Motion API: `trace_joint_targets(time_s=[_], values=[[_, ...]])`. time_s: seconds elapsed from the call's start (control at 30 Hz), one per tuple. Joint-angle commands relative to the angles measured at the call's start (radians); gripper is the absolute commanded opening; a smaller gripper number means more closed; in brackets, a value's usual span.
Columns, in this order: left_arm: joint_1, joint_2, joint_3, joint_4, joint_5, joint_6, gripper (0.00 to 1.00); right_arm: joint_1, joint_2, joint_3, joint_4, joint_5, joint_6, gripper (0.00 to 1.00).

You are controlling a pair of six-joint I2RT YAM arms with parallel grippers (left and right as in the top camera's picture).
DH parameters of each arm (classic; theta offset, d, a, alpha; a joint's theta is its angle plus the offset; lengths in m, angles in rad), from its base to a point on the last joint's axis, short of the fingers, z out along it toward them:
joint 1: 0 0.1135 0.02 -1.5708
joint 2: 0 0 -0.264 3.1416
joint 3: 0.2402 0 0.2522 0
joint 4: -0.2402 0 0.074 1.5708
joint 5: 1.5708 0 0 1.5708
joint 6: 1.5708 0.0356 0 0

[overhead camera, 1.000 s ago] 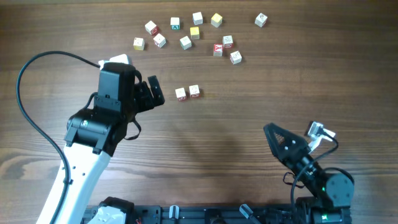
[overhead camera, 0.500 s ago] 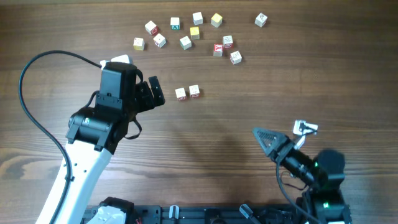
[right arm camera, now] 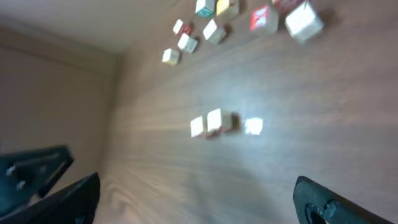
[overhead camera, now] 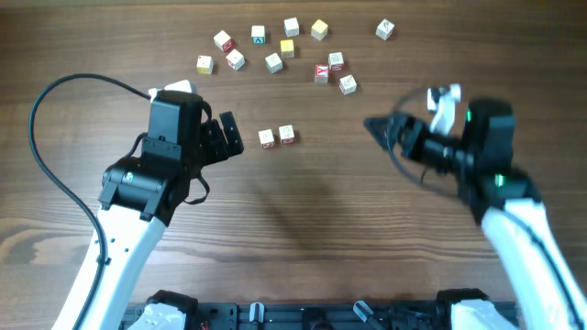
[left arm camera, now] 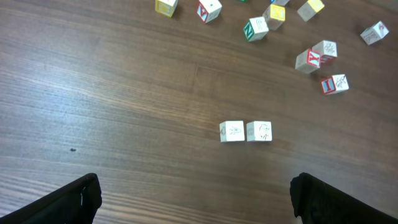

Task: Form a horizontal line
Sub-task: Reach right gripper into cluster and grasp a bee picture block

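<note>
Two whitish cubes with red print lie side by side mid-table with a small gap between them, the left cube point(overhead camera: 266, 137) and the right cube point(overhead camera: 286, 135). They also show in the left wrist view point(left arm camera: 245, 131) and, blurred, in the right wrist view point(right arm camera: 208, 122). No row of five cubes shows. My left gripper point(overhead camera: 220, 139) point(left arm camera: 196, 202) is open and empty, just left of the pair. My right gripper point(overhead camera: 393, 139) point(right arm camera: 196, 202) is open and empty, well to the right of the pair and pointing towards it.
Several loose cubes are scattered at the back of the wooden table point(overhead camera: 303, 229), around one whitish cube point(overhead camera: 273, 61). Among them are yellow cubes point(overhead camera: 287, 48) point(overhead camera: 318, 29) and a lone cube point(overhead camera: 384, 29) at far right. A black cable point(overhead camera: 41, 156) loops at left.
My right arm has swung up from the front right edge to the middle right, its open gripper now facing the pair. The left arm and the cubes have not moved.
</note>
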State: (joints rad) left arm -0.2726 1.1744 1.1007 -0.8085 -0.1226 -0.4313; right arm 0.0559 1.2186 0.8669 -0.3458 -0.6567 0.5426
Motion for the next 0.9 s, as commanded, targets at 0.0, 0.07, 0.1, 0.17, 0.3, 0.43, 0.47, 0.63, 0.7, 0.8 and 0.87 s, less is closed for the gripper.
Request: trace_joint_targets(time_s=[0.0, 0.07, 0.1, 0.17, 0.3, 0.43, 0.47, 0.63, 0.7, 0.8, 0.87], values=[[0.007, 0.004, 0.014, 0.005, -0.002, 0.005, 1.0, 0.012, 0.136, 0.198, -0.106, 0.152, -0.189, 0.99], [0.007, 0.004, 0.014, 0.007, -0.002, 0.005, 1.0, 0.029, 0.2, 0.28, -0.15, 0.216, -0.23, 1.0], [0.007, 0.004, 0.014, 0.009, -0.002, 0.004, 1.0, 0.038, 0.231, 0.314, -0.161, 0.241, -0.244, 1.0], [0.007, 0.004, 0.014, 0.019, -0.002, 0.004, 1.0, 0.061, 0.29, 0.373, -0.161, 0.288, -0.259, 1.0], [0.007, 0.004, 0.014, 0.043, -0.002, 0.005, 1.0, 0.107, 0.381, 0.426, -0.099, 0.343, -0.277, 0.99], [0.007, 0.004, 0.014, 0.053, -0.002, 0.005, 1.0, 0.148, 0.466, 0.427, 0.017, 0.399, -0.278, 1.0], [0.007, 0.004, 0.014, 0.052, -0.002, 0.005, 1.0, 0.154, 0.488, 0.427, 0.039, 0.398, -0.277, 1.0], [0.007, 0.004, 0.014, 0.022, -0.002, 0.005, 1.0, 0.159, 0.55, 0.427, 0.061, 0.394, -0.243, 1.0], [0.007, 0.004, 0.014, 0.006, -0.002, 0.005, 1.0, 0.159, 0.555, 0.427, 0.062, 0.394, -0.169, 1.0], [0.007, 0.004, 0.014, 0.004, -0.002, 0.005, 1.0, 0.159, 0.555, 0.427, 0.078, 0.394, -0.12, 1.0], [0.007, 0.004, 0.014, 0.005, -0.002, 0.005, 1.0, 0.159, 0.555, 0.427, 0.09, 0.396, -0.121, 1.0]])
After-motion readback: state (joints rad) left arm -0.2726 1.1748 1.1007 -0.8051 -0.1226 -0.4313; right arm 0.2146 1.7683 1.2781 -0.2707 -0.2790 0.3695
